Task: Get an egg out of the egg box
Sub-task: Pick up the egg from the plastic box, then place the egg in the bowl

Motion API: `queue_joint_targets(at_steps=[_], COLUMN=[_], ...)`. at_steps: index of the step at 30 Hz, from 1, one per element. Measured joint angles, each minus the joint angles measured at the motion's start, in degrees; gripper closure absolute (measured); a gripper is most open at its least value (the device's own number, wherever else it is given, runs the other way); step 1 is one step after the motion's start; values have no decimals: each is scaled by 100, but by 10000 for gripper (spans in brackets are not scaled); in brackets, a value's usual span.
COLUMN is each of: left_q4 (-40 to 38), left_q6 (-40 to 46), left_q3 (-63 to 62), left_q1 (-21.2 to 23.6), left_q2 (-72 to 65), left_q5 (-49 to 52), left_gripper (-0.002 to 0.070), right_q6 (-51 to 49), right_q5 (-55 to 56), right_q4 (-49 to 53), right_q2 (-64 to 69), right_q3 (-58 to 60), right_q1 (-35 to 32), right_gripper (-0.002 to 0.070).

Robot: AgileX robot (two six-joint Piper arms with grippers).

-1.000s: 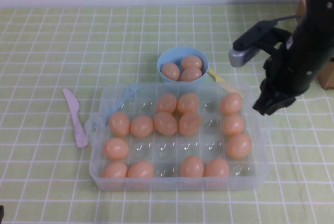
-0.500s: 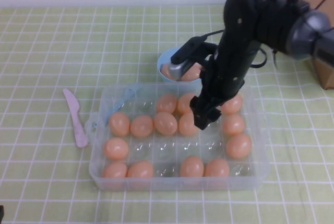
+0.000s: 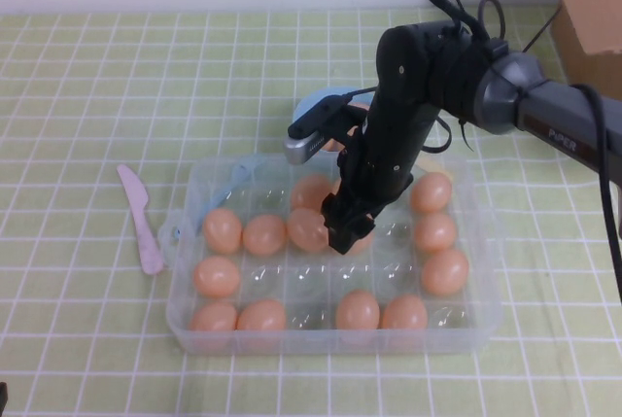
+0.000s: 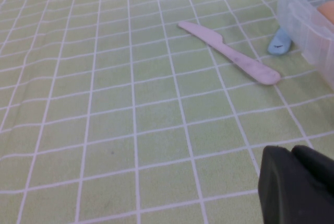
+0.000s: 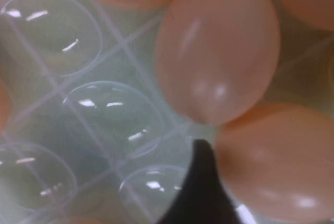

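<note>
One egg [image 5: 219, 46] fills the middle of the close-up, lying in the clear egg box [image 5: 62, 104]. Touching it at about five o'clock is a second egg [image 5: 276, 161]. A dark fingertip [image 5: 201, 187] of the right gripper stands beside both, over empty round cups.

Glossy clear plastic egg box [image 3: 185, 315]; smooth, seemingly semi-gloss eggs [image 5: 219, 46].

The bench [image 3: 97, 77] wears a light green cloth crossed by a white grid, and the wall behind is white. The box [image 3: 185, 315] is clear, glossy plastic holding peach-orange eggs [image 3: 223, 230], with a pale blue bowl [image 3: 313, 106] just behind it and a pale pink knife [image 3: 141, 218] on the cloth; a brown carton [image 3: 588, 4] stands at the far right corner. The right gripper [image 3: 345, 232] and its arm are black with a grey camera block, and the left gripper [image 4: 300, 187] is black too.
</note>
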State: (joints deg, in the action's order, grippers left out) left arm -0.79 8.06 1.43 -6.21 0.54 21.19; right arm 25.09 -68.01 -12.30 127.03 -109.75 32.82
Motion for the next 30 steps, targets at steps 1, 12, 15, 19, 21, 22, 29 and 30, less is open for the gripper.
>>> queue_joint_targets(at_steps=[1,12,15,19,21,22,29,30], left_q4=[0,0,0,0,0,0,0,0], left_q6=[0,0,0,0,0,0,0,0], left_q3=[0,0,0,0,0,0,0,0], left_q1=[0,0,0,0,0,0,0,0], left_q2=[0,0,0,0,0,0,0,0], left_q5=[0,0,0,0,0,0,0,0], left_gripper=[679,679,679,679,679,679,679,679], right_q6=[0,-126,-204,-234,-247,-247,-260,-260], right_q5=[0,-199,-215,-263,-263,-263,1044,1240], right_q4=[0,42,199,510,738,799,866,866], right_q2=[0,-15,-133,-389,-446,-459,-48,38], right_q3=[0,-433,-803,-1458,-1726,-1814,-1873,-1873], right_q1=[0,10,10,10,10,-1,-99,-113], right_gripper=[178,262,262,262,262,262,262,262])
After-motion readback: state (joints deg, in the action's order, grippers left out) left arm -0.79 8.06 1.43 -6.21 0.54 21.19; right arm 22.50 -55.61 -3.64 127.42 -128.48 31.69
